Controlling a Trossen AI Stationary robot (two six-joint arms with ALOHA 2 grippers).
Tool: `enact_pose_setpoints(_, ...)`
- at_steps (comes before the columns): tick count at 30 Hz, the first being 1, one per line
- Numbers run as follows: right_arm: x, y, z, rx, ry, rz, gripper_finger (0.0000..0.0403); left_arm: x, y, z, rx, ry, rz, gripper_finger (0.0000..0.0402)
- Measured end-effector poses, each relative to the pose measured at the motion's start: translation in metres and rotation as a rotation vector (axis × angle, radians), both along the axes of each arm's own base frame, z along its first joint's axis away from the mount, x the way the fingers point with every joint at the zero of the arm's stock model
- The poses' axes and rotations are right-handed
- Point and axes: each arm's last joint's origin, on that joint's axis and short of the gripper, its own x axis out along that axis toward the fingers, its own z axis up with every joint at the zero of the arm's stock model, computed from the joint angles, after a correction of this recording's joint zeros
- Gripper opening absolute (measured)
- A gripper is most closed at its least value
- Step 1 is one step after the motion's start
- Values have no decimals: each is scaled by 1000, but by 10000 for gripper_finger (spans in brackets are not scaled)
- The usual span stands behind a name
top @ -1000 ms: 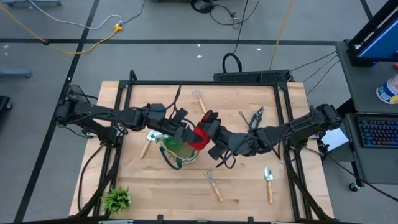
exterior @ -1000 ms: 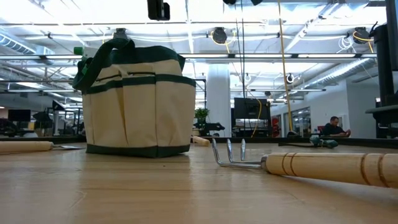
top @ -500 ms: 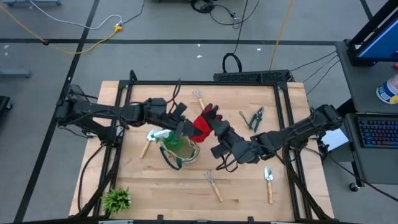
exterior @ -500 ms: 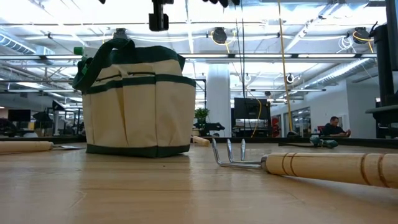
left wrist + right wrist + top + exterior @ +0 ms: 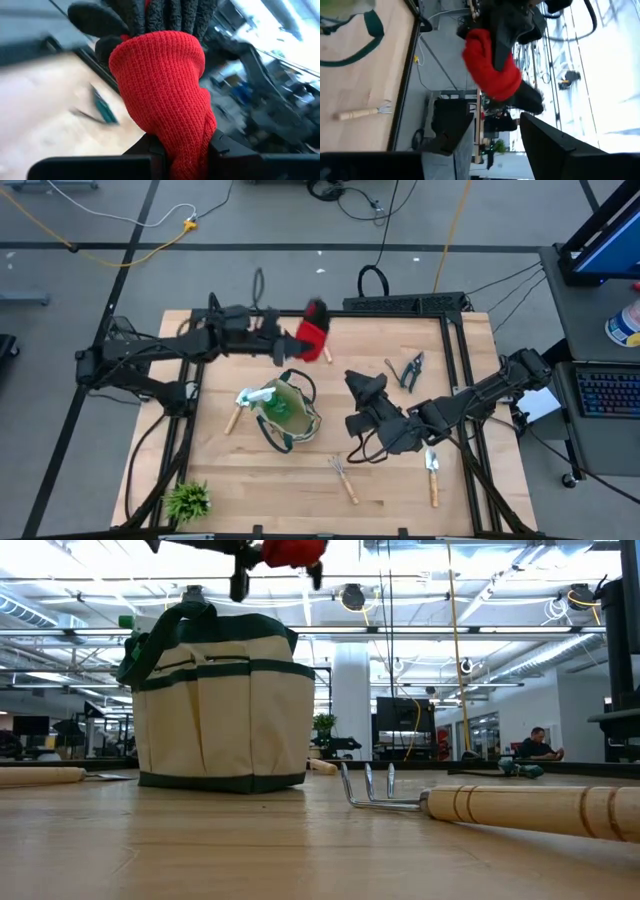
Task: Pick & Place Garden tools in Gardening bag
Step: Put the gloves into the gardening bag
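My left gripper [image 5: 296, 340] is shut on a red-and-black glove [image 5: 313, 334], high over the table's far edge; both also show at the top of the low view [image 5: 292, 550]. The beige gardening bag [image 5: 285, 412] with green trim stands on its base mid-table, a green spray bottle [image 5: 275, 405] inside it. My right gripper [image 5: 358, 383] is open and empty, right of the bag, its fingers pointing toward the glove [image 5: 490, 70]. A rake [image 5: 343, 478], a trowel [image 5: 432, 475] and dark shears [image 5: 412, 370] lie flat on the table. My left gripper pinches the glove's red knit part [image 5: 175, 125] between its two fingers [image 5: 150, 152], coming roughly level from the table's left. The glove is lifted clear, and its black fingers [image 5: 165, 12] stick out beyond the fingertips.
A wooden-handled tool [image 5: 232, 418] lies left of the bag, and a small tool [image 5: 392, 368] lies beside the shears. A spiky green plant [image 5: 187, 500] stands at the near left corner. A black frame [image 5: 320, 313] borders the table.
My left gripper has carried the glove up and away from over the bag toward the table's far edge. My right gripper has drawn back from the glove slightly toward the table's right. The bag has stayed in place.
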Motion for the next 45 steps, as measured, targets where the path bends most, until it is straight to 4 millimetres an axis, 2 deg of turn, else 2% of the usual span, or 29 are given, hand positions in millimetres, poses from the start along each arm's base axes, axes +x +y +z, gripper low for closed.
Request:
enact_pose_setpoints(8,-1,-1,0,62,-99,-58,153,-44,10,29,200,-50,166,52)
enact_pose_setpoints(13,-1,-3,1,129,-198,-92,153,-67,2,46,333,-99,232,52)
enact_pose_setpoints(17,2,-9,1,192,-280,-115,153,-76,-9,53,406,-116,265,52)
enact_pose_setpoints(22,7,-22,2,322,-407,-110,153,-75,-25,56,505,-118,252,52)
enact_pose_setpoints(30,7,-54,20,709,-600,71,153,-72,-50,56,594,-94,249,52)
enact_pose_setpoints(39,6,-86,38,1135,-623,367,153,-65,-76,52,634,-82,186,52)
enact_pose_setpoints(45,9,-100,50,1269,-663,556,153,-48,-90,42,641,-47,154,52)
